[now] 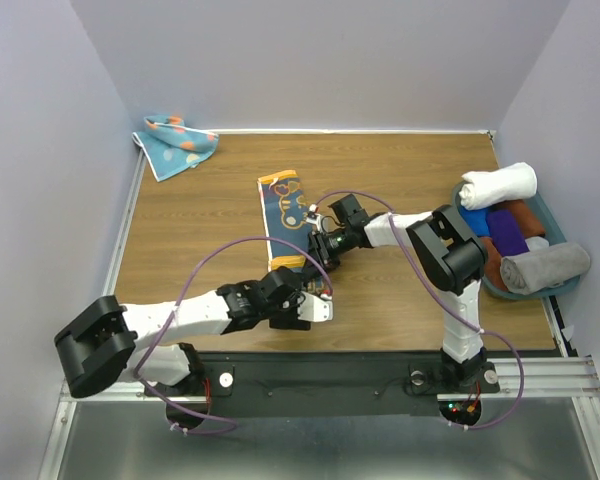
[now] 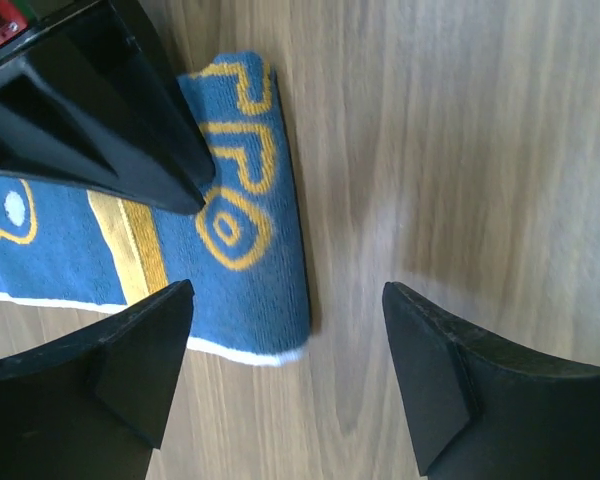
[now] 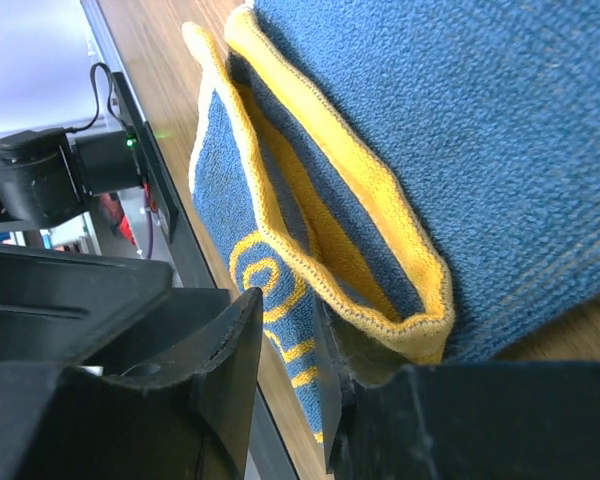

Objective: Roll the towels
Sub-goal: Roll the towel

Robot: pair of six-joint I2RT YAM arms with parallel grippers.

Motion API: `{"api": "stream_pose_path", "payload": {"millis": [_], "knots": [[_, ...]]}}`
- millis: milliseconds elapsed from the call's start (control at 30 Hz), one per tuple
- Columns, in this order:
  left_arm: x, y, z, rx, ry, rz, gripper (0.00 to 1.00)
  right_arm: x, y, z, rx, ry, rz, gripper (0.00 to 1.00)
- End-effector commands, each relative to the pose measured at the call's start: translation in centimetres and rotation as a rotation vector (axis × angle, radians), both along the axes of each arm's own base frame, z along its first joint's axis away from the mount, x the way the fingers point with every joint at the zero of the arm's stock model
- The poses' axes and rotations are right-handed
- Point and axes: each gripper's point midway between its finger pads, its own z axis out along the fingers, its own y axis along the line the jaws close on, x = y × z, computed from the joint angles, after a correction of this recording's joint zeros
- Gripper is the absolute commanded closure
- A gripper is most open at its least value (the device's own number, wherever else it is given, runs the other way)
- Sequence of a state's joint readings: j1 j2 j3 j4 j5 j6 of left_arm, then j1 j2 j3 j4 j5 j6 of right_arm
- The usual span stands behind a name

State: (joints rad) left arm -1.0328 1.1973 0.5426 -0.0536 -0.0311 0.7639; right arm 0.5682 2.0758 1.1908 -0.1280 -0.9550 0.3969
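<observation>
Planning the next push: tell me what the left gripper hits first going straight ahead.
Probably the end of the navy towel; the open left gripper straddles that edge. Depth is unclear.

Robot lab / test cell, not a home. Evidence: left arm [image 1: 180, 320] + right arm [image 1: 450, 250] bolted to alu rail [image 1: 540, 375] at table [image 1: 400, 300] edge, exposed purple cables [image 1: 220, 260], plain blank walls [image 1: 320, 60] boxing the table in on 3 sides.
</observation>
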Motion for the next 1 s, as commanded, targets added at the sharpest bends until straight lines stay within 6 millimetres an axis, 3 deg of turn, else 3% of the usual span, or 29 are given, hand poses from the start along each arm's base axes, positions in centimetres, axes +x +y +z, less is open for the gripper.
{"api": "stream_pose_path", "payload": {"millis": [0,200,333,467,533,633,700,733,767,800,833,867,967], "knots": [[1.8,-0.8,-0.1,-0.033,-0.089,0.054,0.15,0.6,-0.1,-1.4,-0.034,-0.018,-0.029,0.68],[2.2,-0.1,-2.8,0.050,-0.088,0.068,0.36,-0.2,-0.6,-1.7,-0.041,0.013,-0.035,0.74],[1.7,0.2,-3.9,0.073,-0.056,0.058,0.56,-0.6,-0.9,-1.6,-0.038,0.036,-0.039,0.74],[1.1,0.4,-4.3,0.073,0.025,0.052,0.75,-0.8,-0.9,-0.7,-0.021,0.036,-0.039,0.74],[1.3,0.2,-3.7,0.050,0.065,0.058,0.84,-0.7,-1.0,0.4,-0.002,0.017,-0.040,0.74],[-0.3,-0.3,-3.1,0.038,0.181,-0.002,0.94,0.4,-1.6,2.7,0.030,-0.050,-0.061,0.68],[-1.9,-0.7,-2.6,0.035,0.266,-0.046,0.99,2.0,-2.8,4.4,0.045,-0.100,-0.111,0.54],[-2.3,-0.8,-2.3,0.027,0.296,-0.044,1.00,2.9,-3.5,6.5,0.068,-0.165,-0.134,0.46],[-3.6,-0.6,-2.5,0.039,0.362,-0.067,1.00,3.5,-4.2,7.5,0.078,-0.192,-0.150,0.27],[-3.8,-1.1,-1.9,0.024,0.383,-0.075,1.00,4.7,-5.6,8.6,0.089,-0.248,-0.169,0.19],[-4.1,-1.2,-1.7,0.021,0.413,-0.078,1.00,5.1,-6.6,11.0,0.113,-0.316,-0.184,0.11],[-5.2,-1.0,-1.9,0.030,0.481,-0.086,1.00,5.3,-7.4,12.0,0.122,-0.349,-0.190,0.07],[-5.7,-1.1,-1.5,0.033,0.542,-0.110,1.00,5.2,-10.7,15.0,0.090,-0.504,-0.200,0.01]]}}
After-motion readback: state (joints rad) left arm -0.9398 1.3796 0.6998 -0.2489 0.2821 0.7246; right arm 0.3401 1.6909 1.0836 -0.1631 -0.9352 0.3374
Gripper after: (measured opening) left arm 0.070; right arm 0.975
